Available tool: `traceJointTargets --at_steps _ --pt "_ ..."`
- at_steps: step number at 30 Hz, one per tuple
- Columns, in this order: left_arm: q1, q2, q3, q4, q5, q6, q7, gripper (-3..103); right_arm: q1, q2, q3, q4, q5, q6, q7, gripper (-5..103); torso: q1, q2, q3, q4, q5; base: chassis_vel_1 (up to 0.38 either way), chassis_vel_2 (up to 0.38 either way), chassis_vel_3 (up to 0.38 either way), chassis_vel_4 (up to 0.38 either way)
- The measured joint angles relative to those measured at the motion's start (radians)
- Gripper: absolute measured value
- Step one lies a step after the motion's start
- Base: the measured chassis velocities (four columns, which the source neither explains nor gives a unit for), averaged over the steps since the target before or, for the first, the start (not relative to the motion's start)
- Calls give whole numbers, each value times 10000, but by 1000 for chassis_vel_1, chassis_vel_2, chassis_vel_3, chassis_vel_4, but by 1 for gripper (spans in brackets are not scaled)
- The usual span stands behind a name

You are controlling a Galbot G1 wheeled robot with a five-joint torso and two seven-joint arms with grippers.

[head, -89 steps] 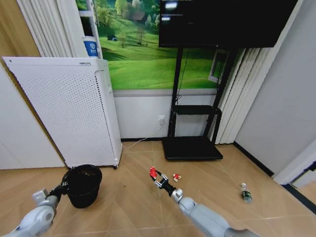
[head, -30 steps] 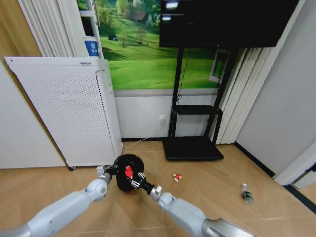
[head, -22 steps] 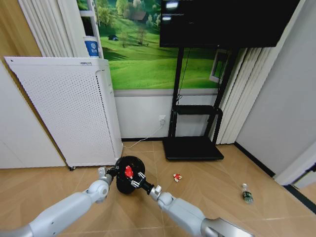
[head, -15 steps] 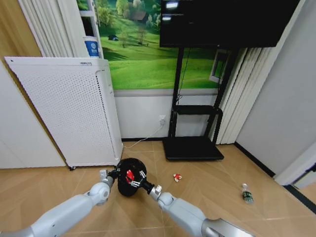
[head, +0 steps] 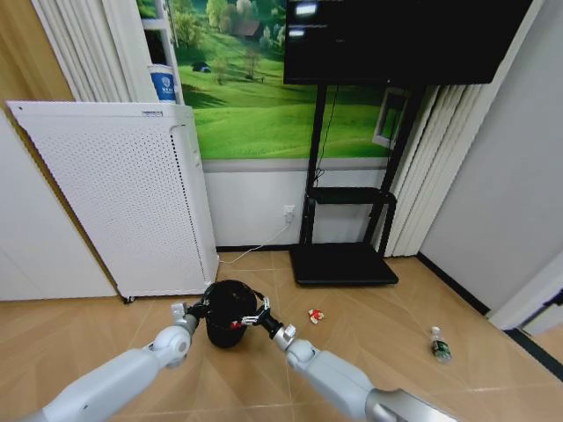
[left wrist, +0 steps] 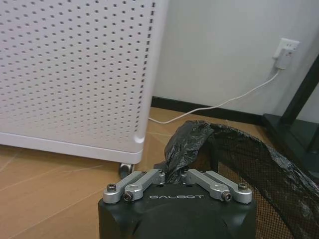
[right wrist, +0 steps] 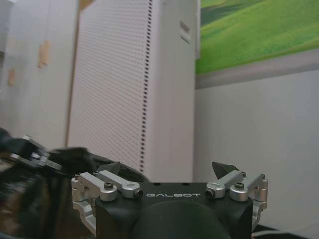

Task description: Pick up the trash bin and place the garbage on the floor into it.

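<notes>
Wood floor (head: 396,352), white perforated unit (head: 123,202), black TV stand (head: 345,255), green landscape mural (head: 255,97)

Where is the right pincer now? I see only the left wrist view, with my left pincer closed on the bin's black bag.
Observer: In the head view, the right pincer is at the trash bin, on the side opposite the left pincer.
Operator: Does it hold something?
Observer: No. The right wrist view shows its fingers spread, with nothing between them.
Operator: What garbage lies on the floor?
Observer: A red-and-white bit near the bin and a small bottle farther to the robot's right.
</notes>
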Motion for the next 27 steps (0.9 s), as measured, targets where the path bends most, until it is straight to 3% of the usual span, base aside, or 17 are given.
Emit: traceJointTargets --at_steps 3,4,8,18,27 --pt "819 145 -816 -175 106 6 14 7 0 23 165 -802 -270 -6 583 100 0 0 0 1 0 0 0 0 0" --pt "1871 279 -1891 -389 314 25 102 7 5 110 719 -1812 -796 -18 791 100 0 -1 0 1 0 0 0 0 0" --pt "2869 351 -2967 -653 535 44 195 7 -173 -10 1281 -1934 -988 -26 596 100 -1 0 -1 1 2 0 0 0 0" --pt "3683 367 -3778 -1012 774 67 263 7 -456 -155 1547 -1704 -1035 -34 387 100 0 0 -1 0 -2 0 0 0 0" --pt "4803 346 -4521 -1722 1202 43 255 7 -966 -332 2137 -1273 -1027 -3 -415 100 -1 0 -2 2 2 -104 28 116 -29"
